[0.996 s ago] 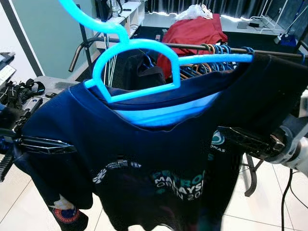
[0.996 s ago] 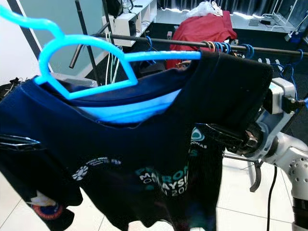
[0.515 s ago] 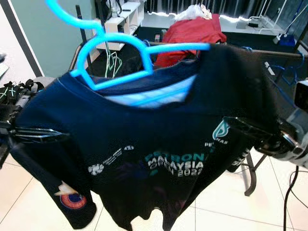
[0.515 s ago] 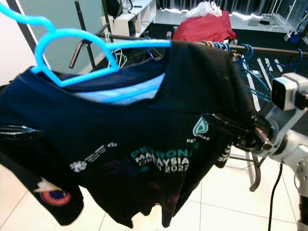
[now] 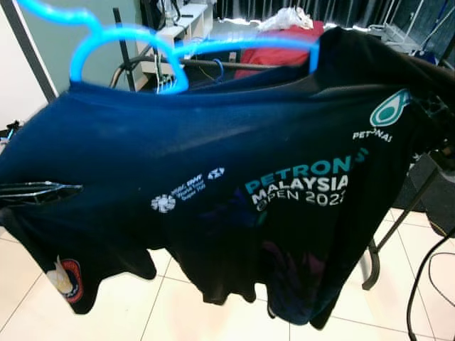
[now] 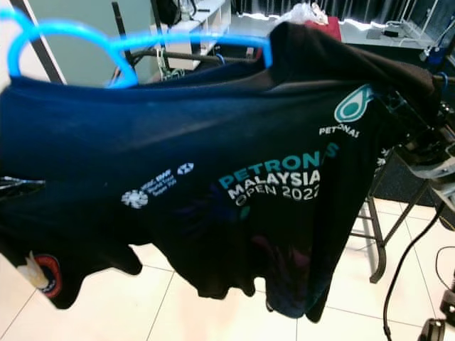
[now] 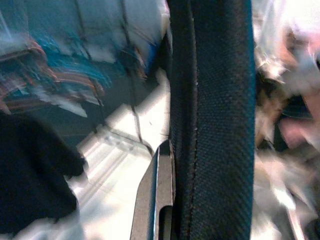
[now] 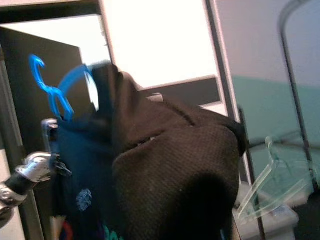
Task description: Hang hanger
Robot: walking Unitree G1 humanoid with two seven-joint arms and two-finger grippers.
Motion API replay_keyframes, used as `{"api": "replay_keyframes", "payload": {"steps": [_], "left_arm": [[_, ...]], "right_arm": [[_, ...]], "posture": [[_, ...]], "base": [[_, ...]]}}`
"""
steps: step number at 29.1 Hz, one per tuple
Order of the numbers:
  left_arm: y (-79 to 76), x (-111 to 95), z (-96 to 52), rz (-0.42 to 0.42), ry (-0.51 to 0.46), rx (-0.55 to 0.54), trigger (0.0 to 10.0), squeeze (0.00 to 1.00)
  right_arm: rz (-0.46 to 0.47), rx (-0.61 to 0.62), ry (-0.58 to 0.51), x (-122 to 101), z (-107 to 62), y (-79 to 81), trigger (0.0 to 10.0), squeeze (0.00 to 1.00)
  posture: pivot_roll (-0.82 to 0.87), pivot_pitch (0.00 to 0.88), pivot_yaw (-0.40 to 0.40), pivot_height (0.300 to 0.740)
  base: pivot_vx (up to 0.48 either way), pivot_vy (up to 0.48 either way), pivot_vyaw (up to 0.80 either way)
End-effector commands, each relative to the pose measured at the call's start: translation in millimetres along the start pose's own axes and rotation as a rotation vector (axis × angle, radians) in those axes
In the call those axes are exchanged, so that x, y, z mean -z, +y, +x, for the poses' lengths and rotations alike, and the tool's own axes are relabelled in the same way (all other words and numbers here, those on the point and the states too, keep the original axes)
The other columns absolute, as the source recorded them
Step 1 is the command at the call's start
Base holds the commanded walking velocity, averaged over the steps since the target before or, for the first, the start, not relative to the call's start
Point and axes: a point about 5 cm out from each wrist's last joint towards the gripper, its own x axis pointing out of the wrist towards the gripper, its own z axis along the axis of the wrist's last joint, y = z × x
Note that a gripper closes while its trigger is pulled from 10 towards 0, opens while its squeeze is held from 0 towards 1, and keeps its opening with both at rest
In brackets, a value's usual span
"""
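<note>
- Dark navy cloth takes up most of what my head camera sees: a T-shirt [image 5: 234, 177] printed "PETRONAS MALAYSIA OPEN 2022", stretched wide in front of me on a bright blue hanger [image 5: 128, 46].
- The hanger sits high at my left, blurred; its hook is cut off by the top edge of the picture, and its right arm disappears under the shirt's shoulder.
- Behind the shirt a dark clothes rail [image 5: 213, 65] runs across; I cannot tell whether the hook is touching it.
- My left jaws [image 5: 39, 190] reach in from the left edge at the shirt's sleeve. In the left wrist view one black finger [image 7: 157, 200] lies flat against the stitched hem of the navy fabric; the other finger is hidden behind the cloth, so the jaws look pressed onto the sleeve edge.
- My right jaws [image 6: 419, 145] are near the right shoulder of the shirt, mostly buried under cloth. Whether they are spread or pinching, I cannot tell.
- The right wrist view is half covered by a dark fold of fabric close to the lens, with the blue hook small and far off beyond it.
- Something red [image 5: 281, 53] lies further back, largely hidden by the collar.
- Pale floor tiles [image 5: 178, 312] and a black cable [image 5: 423, 277] show below the hem.
</note>
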Motion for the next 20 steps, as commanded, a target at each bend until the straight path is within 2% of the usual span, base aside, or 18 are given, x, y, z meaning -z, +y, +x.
{"api": "replay_keyframes", "payload": {"steps": [1,4,7,8,9,10,12,14,15,16,17,19,20], "left_arm": [[0.8,-9.2,6.5,0.041,-0.139,-0.031,10.0,0.0],[0.8,-9.2,6.5,0.041,-0.139,-0.031,10.0,0.0],[3.7,-6.2,40.5,0.046,-0.36,-0.079,10.0,0.0],[3.7,-6.2,40.5,0.046,-0.36,-0.079,10.0,0.0],[3.3,-4.9,47.7,0.033,-0.41,-0.085,10.0,0.0],[3.3,-4.9,47.7,0.033,-0.41,-0.085,10.0,0.0],[-4.6,6.9,64.8,-0.029,-0.449,-0.037,10.0,0.0],[-4.6,6.9,64.8,-0.029,-0.449,-0.037,10.0,0.0],[-10.9,18.6,74.4,-0.054,-0.401,0.001,10.0,0.0],[-10.9,18.6,74.4,-0.054,-0.401,0.001,10.0,0.0],[-19.7,34.1,82.6,-0.07,-0.292,0.043,10.0,0.0],[-27.2,51.2,85.5,-0.076,-0.153,0.075,10.0,0.0],[-27.9,53.3,85.0,-0.079,-0.131,0.072,10.0,0.0]], "right_arm": [[0.054,0.019,0.139,38.0,9.4,3.9,0.0,0.0],[0.054,0.019,0.139,38.0,9.4,3.9,0.0,0.0],[0.145,-0.095,0.333,97.0,42.1,36.3,0.0,0.0],[0.145,-0.095,0.333,97.0,42.1,36.3,0.0,0.0],[0.158,-0.113,0.371,107.9,47.6,43.0,0.0,0.0],[0.158,-0.113,0.371,107.9,47.6,43.0,0.0,0.0],[0.168,-0.09,0.394,123.5,60.1,46.0,0.0,0.0],[0.168,-0.09,0.394,123.5,60.1,46.0,0.0,0.0],[0.15,-0.061,0.417,129.6,64.8,44.4,0.0,0.0],[0.15,-0.061,0.417,129.6,64.8,44.4,0.0,0.0],[0.125,-0.054,0.434,131.4,65.8,44.0,10.0,0.0],[0.093,-0.06,0.439,124.8,61.8,42.0,10.0,0.0],[0.086,-0.064,0.435,122.1,60.1,41.9,10.0,0.0]], "posture": [[-0.08,0.052,0.005,0.735],[-0.08,0.052,0.005,0.735],[-0.08,0.053,0.001,0.735],[-0.08,0.053,0.001,0.735],[-0.08,0.053,0.001,0.735],[-0.08,0.053,0.001,0.735],[-0.08,0.052,0.0,0.735],[-0.08,0.052,0.0,0.735],[-0.08,0.052,0.0,0.735],[-0.08,0.052,0.0,0.735],[-0.08,0.052,0.0,0.735],[-0.08,0.051,-0.001,0.735],[-0.08,0.051,-0.001,0.735]], "base": [[0.0,0.0,0.0],[0.0,0.0,0.0],[0.0,0.0,0.0],[0.0,0.0,0.0],[0.0,0.0,0.0],[0.0,0.0,0.0],[0.0,0.0,0.0],[0.0,0.0,0.0],[0.0,0.0,0.0],[0.0,0.0,0.0],[0.0,0.0,0.0],[0.0,0.0,0.0],[0.0,0.0,0.0]]}}
